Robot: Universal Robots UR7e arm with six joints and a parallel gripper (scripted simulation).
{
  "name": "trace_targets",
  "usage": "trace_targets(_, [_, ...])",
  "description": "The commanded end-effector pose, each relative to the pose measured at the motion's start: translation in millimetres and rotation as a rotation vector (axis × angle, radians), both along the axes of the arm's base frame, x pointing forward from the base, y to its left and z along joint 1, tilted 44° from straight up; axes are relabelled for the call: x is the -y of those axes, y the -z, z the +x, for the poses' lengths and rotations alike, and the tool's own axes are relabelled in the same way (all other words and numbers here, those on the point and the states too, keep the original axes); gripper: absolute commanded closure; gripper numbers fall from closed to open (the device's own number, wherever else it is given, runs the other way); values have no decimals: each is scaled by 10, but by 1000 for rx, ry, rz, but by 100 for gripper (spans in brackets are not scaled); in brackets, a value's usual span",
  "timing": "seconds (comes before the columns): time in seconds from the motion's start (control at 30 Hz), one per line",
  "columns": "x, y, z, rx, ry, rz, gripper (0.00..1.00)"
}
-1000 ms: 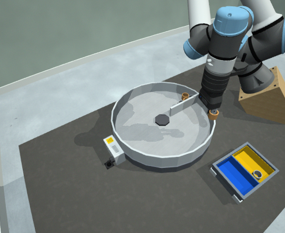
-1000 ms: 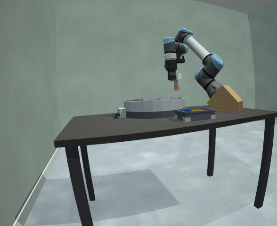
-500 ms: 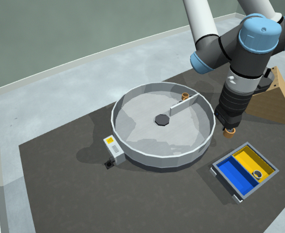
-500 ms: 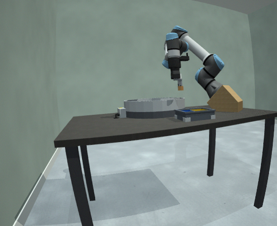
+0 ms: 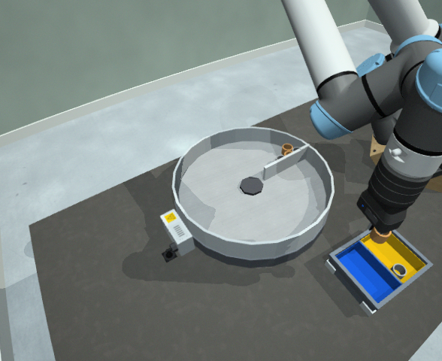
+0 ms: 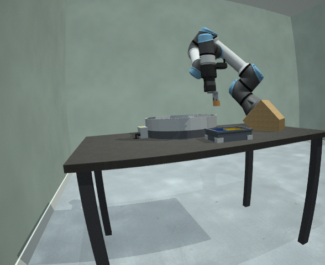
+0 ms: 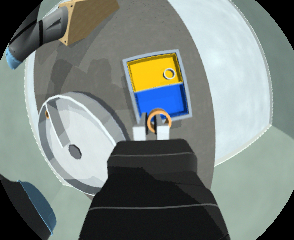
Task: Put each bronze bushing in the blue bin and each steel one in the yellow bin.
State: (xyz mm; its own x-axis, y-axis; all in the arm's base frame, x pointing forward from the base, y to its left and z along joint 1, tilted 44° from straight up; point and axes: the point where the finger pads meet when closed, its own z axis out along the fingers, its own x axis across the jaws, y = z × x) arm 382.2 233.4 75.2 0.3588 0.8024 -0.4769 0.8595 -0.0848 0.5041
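Tool clamping bronze bushing, hanging high above bins. You are seeing it over yellow bin in top view; wrist view is showing blue bin beneath, its proper place. Steel bushing lying in yellow already.

Your arm rises from its mount at the table's far right corner, folds up and back over itself, and drops its wrist straight down toward the right side of the table. Your gripper points vertically downward, held well above the table top. Its fingers are clamped narrow on a bronze bushing, which hangs below the fingertips.
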Motion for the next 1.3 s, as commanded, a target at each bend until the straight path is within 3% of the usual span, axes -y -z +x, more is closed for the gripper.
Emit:
trace_targets(0.0, [-215, 130, 93, 1, 1, 0, 100])
trace_targets(0.13, [-480, 295, 195, 0, 1, 0, 100])
trace_targets(0.53, [-480, 295, 195, 0, 1, 0, 100])
trace_targets(0.8, [-477, 291, 191, 0, 0, 1, 100])
trace_targets(1.27, [-210, 617, 356, 0, 0, 1, 100])
